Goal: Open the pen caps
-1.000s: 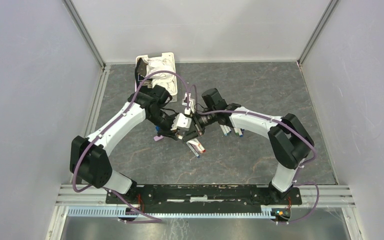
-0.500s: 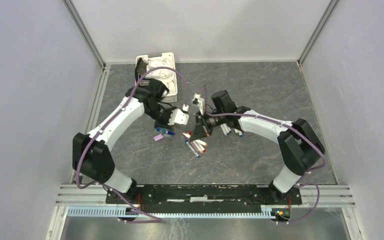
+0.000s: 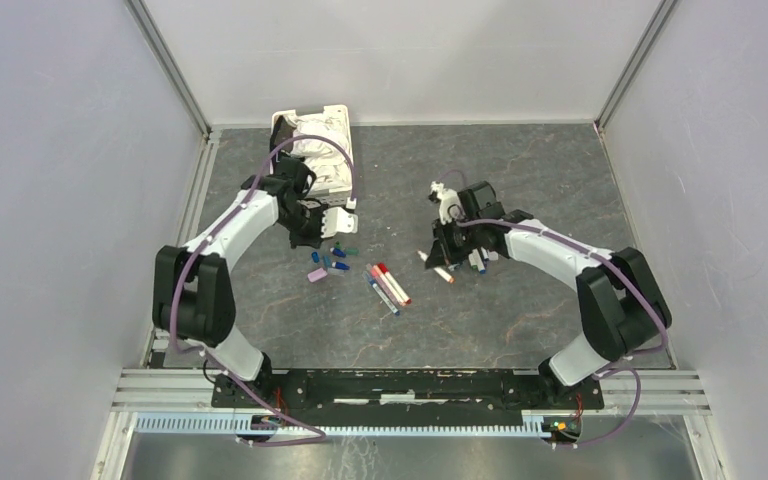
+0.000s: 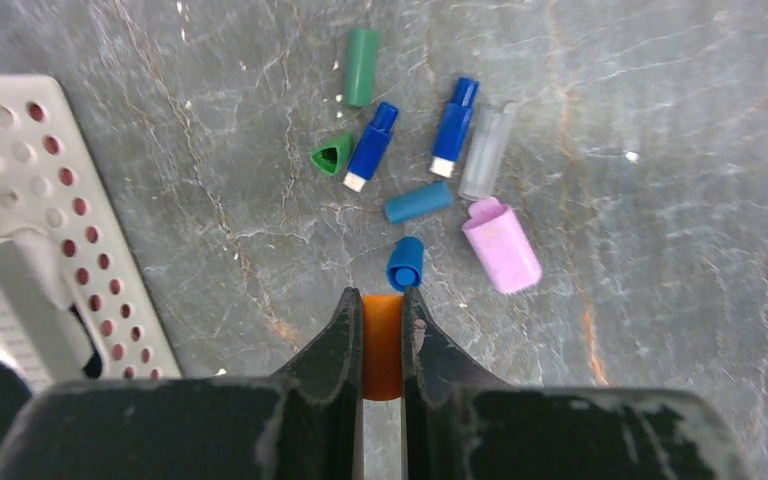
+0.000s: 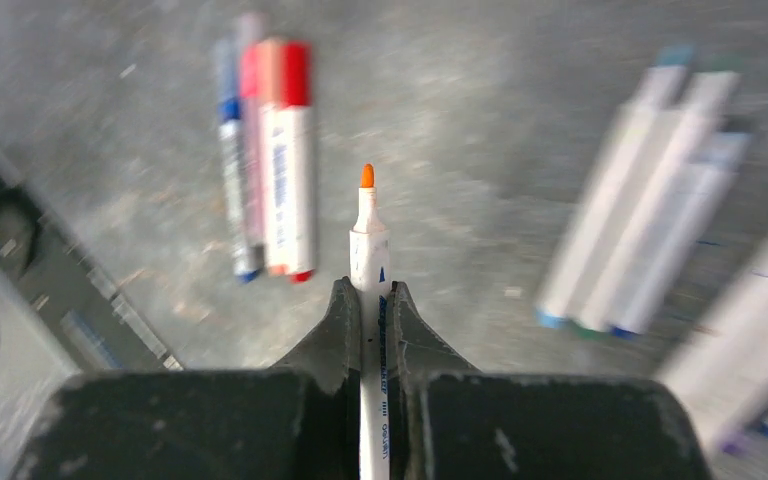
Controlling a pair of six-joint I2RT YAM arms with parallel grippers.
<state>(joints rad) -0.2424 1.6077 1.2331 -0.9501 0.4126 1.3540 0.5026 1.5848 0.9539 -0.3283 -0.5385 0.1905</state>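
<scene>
In the left wrist view my left gripper (image 4: 382,297) is shut on an orange pen cap (image 4: 382,345), held just above the table. Loose pen caps lie ahead of it: a blue one (image 4: 405,263) closest, a pink one (image 4: 501,244), more blue ones (image 4: 372,146) and a green one (image 4: 361,66). My right gripper (image 5: 369,288) is shut on a white pen barrel (image 5: 368,240) whose bare orange tip points forward. From above, the left gripper (image 3: 326,236) hangs over the cap pile (image 3: 330,264), and the right gripper (image 3: 438,260) is apart, to the right.
A white slotted basket (image 3: 344,172) with cloth stands at the back left, close to the left arm. Four pens with red, orange, pink and blue ends (image 3: 388,285) lie mid-table. Several white pens (image 3: 477,262) lie beside the right gripper, blurred in the right wrist view (image 5: 640,220).
The two grippers, close together a second ago, have pulled apart. The left moved left with the orange cap; the right moved right with the pen, its orange tip now bare.
</scene>
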